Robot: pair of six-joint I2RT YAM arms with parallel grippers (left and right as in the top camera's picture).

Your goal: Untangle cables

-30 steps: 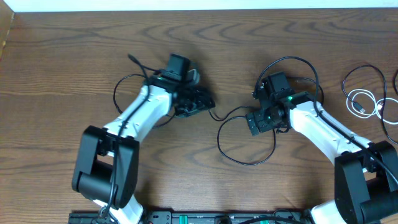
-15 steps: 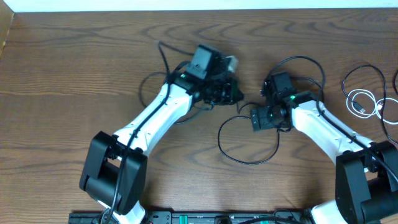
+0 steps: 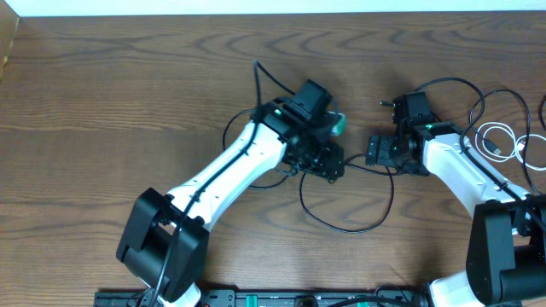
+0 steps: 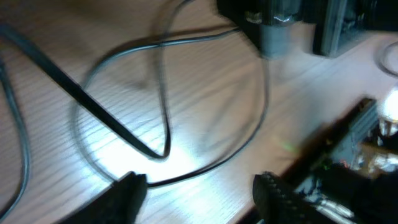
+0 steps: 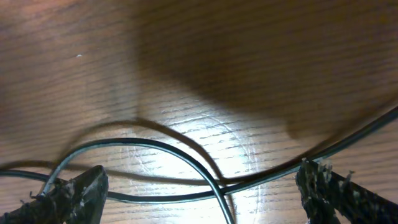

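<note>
On the dark brown wooden table my left arm reaches in from the lower left toward the middle. My left gripper is raised over the wood just left of centre. In its wrist view the left gripper is released: the two black fingertips stand well apart and clamp nothing. A thin black cable loops over the wood ahead of them, and one strand passes across the gap low between the tips. That view is blurred, so I cannot tell whether the strand touches either finger.

From overhead, that thin black cable hangs as a wide loop below and between my two grippers. A short stretch of it runs across from one gripper to the other.

My right gripper faces the left one, near it but apart. In its own view the right gripper is released too, its tips spread wide. Two black strands cross on the table between the tips, gripped by neither.

Farther right, near the table's edge, lie a coiled white cable and more thin black cables, well apart from both grippers.
</note>
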